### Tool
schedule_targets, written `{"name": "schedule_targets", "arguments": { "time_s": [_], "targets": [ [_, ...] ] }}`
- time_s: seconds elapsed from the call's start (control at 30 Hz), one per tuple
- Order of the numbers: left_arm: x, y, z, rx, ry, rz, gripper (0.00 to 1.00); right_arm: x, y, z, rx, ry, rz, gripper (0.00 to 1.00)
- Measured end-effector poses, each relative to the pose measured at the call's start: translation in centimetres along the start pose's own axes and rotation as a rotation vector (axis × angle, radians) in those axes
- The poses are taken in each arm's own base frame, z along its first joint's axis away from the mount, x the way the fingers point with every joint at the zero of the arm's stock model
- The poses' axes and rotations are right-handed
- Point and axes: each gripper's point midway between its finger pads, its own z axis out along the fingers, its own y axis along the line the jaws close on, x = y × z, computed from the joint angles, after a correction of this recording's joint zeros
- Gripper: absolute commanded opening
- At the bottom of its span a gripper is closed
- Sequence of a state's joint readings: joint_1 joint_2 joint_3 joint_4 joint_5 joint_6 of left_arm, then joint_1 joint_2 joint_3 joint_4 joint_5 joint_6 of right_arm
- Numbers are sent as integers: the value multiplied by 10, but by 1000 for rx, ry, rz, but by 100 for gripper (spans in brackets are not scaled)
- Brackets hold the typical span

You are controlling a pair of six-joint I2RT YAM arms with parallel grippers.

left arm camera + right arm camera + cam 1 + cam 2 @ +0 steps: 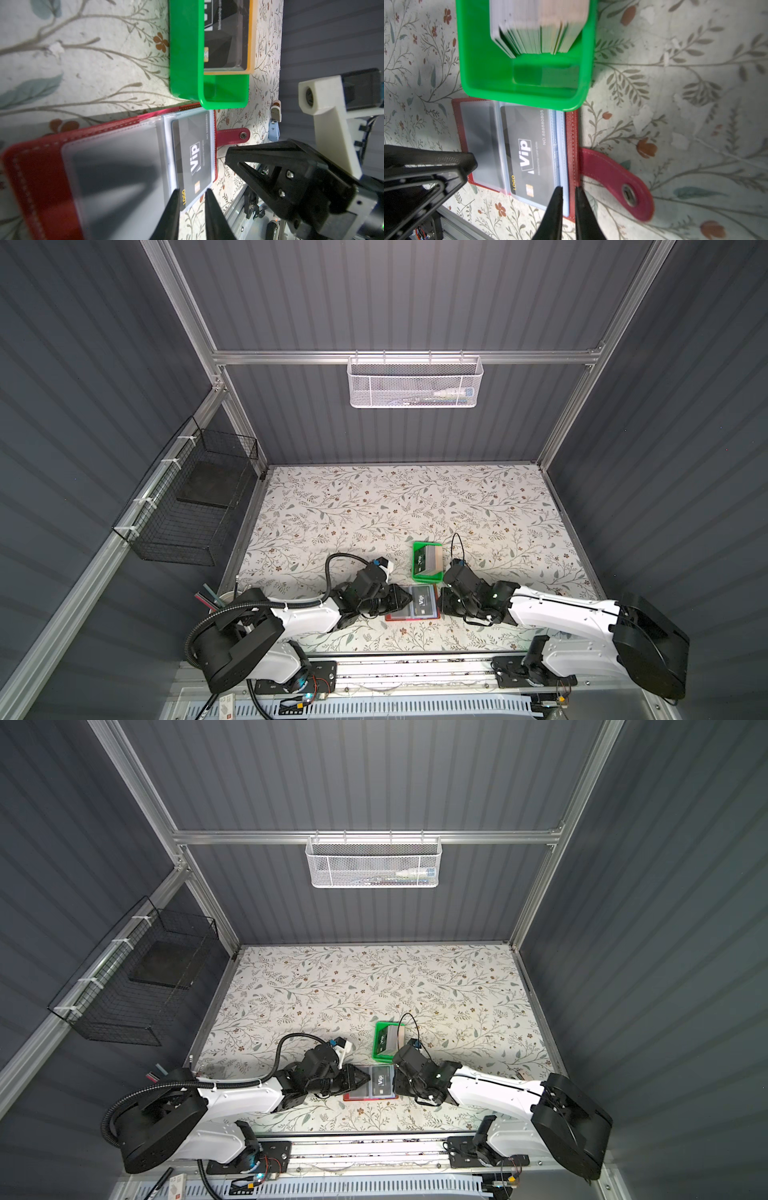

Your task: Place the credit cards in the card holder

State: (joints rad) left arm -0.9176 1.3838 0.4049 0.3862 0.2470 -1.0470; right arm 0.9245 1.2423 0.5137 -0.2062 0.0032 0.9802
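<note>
The red card holder (397,612) (356,1095) (41,176) (573,145) lies open near the table's front edge, its snap tab (614,180) pointing right. A black "Vip" credit card (424,600) (382,1080) (193,153) (527,149) sits in a clear sleeve on the right page. More credit cards (430,560) (537,27) stand stacked in a green tray (415,568) (185,52) just behind. My left gripper (408,600) (192,190) hovers at the holder's left page, my right gripper (443,600) (569,188) at its right edge. Each shows a narrow gap with nothing pinched.
A black wire basket (187,506) hangs on the left wall and a white mesh basket (415,381) on the back rail. A cup of pens (220,601) stands at the front left corner. Flowered table surface (374,510) stretches behind the tray.
</note>
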Motion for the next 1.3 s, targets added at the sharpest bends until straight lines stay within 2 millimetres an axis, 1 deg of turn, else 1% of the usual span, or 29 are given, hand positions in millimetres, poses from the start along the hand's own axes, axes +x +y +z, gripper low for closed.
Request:
{"name": "schedule_targets", "arguments": {
  "time_s": [0.2, 0.43, 0.6, 0.9, 1.13, 1.3],
  "targets": [
    [1, 3, 1, -10, 4, 4, 23, 1, 1, 2, -8, 4, -2, 15],
    [5, 13, 9, -38, 22, -5, 22, 2, 1, 6, -5, 12, -1, 14],
    [5, 10, 10, -25, 21, 2, 19, 2, 2, 6, -12, 11, -1, 12],
    [7, 3, 15, -17, 30, 15, 16, 4, 0, 7, -11, 15, -1, 12],
    [5, 1, 19, -25, 35, 17, 13, 3, 4, 4, -27, 7, -5, 11],
    [8, 2, 23, -44, 52, 19, 11, 2, 6, 2, -37, 1, -6, 11]
  ]
}}
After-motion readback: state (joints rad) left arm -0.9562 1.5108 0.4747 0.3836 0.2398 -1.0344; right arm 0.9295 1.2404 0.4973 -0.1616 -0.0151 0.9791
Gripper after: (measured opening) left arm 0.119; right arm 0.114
